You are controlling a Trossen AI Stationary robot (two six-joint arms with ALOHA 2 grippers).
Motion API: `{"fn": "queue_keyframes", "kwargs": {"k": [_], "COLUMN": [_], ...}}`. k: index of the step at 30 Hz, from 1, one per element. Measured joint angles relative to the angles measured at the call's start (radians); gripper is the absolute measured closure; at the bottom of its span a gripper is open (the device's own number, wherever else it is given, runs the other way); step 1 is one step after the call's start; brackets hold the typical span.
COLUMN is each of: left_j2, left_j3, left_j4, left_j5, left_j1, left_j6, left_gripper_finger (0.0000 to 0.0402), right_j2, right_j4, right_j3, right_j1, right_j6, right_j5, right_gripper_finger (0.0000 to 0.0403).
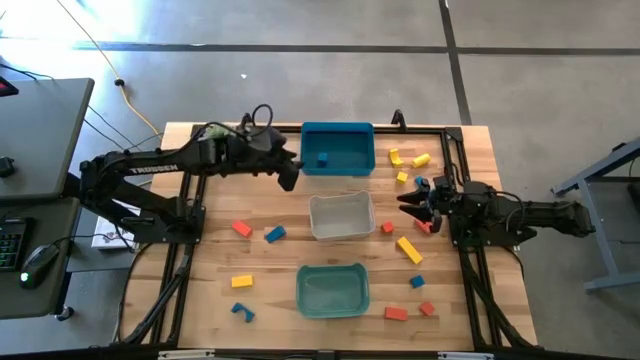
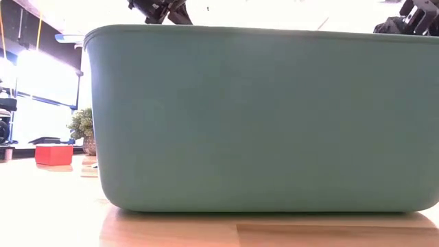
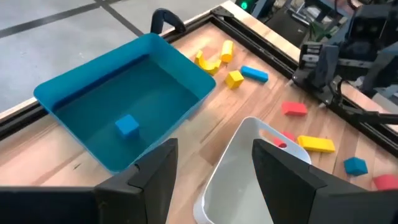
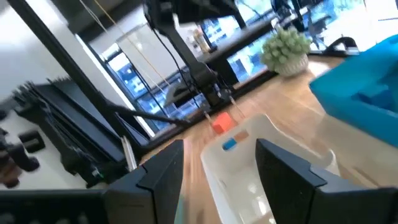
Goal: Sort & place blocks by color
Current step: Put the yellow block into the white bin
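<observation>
Wooden desk (image 1: 200,300) carries three bins. Blocks (image 1: 409,249) lie scattered, mostly right of frame; one blue block sits in the blue bin (image 1: 337,130). Left tool (image 1: 288,172) and right tool (image 1: 412,203) both part open, empty. Blocks look light, rigid; pinch across flat sides.

left gripper (image 1: 288,172) jaws apart, right gripper (image 1: 412,203) jaws apart

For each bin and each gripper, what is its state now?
blue bin: upright, one blue block inside
white bin: upright, looks empty
teal bin: upright, looks empty
left gripper: open, empty
right gripper: open, empty
</observation>
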Motion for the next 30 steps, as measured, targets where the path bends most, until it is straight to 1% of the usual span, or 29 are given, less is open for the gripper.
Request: {"fn": "queue_keyframes", "kwargs": {"k": [3, 7, 10, 13, 15, 18, 22, 25, 27, 30], "left_j2": [0.0, 0.0, 0.0, 0.0, 0.0, 0.0, -0.002, -0.011, -0.012, -0.012], "left_j3": [0.0, 0.0, 0.0, 0.0, 0.0, 0.0, 0.0, 0.0, 0.0, 0.0], "left_j4": [0.0, 0.002, 0.003, 0.003, 0.003, 0.003, 0.003, 0.004, 0.005, 0.005], "left_j5": [-0.034, -0.046, -0.047, -0.047, -0.047, -0.047, -0.039, -0.035, -0.035, -0.032], "left_j1": [-0.026, -0.038, -0.037, -0.026, -0.018, -0.002, 0.016, 0.026, 0.029, 0.036], "left_j6": [-0.012, -0.009, -0.008, -0.008, -0.008, -0.008, 0.024, 0.059, 0.073, 0.108], "left_gripper_finger": [0.0206, 0.0206, 0.0206, 0.0206, 0.0206, 0.0206, 0.0206, 0.0206, 0.0206, 0.0206], "right_j2": [0.0, 0.0, 0.0, 0.001, 0.002, 0.026, 0.113, 0.205, 0.272, 0.368], "right_j4": [0.084, 0.22, 0.229, 0.184, 0.097, -0.077, -0.359, -0.59, -0.723, -0.849], "right_j3": [0.0, 0.001, 0.038, 0.11, 0.179, 0.311, 0.503, 0.639, 0.714, 0.805], "right_j1": [-0.002, -0.002, -0.002, -0.002, -0.002, -0.002, -0.002, -0.002, -0.002, -0.003], "right_j6": [0.001, 0.013, -0.032, -0.109, -0.164, -0.246, -0.327, -0.329, -0.295, -0.243], "right_j5": [0.026, 0.154, 0.245, 0.295, 0.33, 0.398, 0.489, 0.574, 0.624, 0.632], "right_gripper_finger": [0.0214, 0.0214, 0.0214, 0.0214, 0.0214, 0.0214, 0.0214, 0.0214, 0.0214, 0.0214]}}
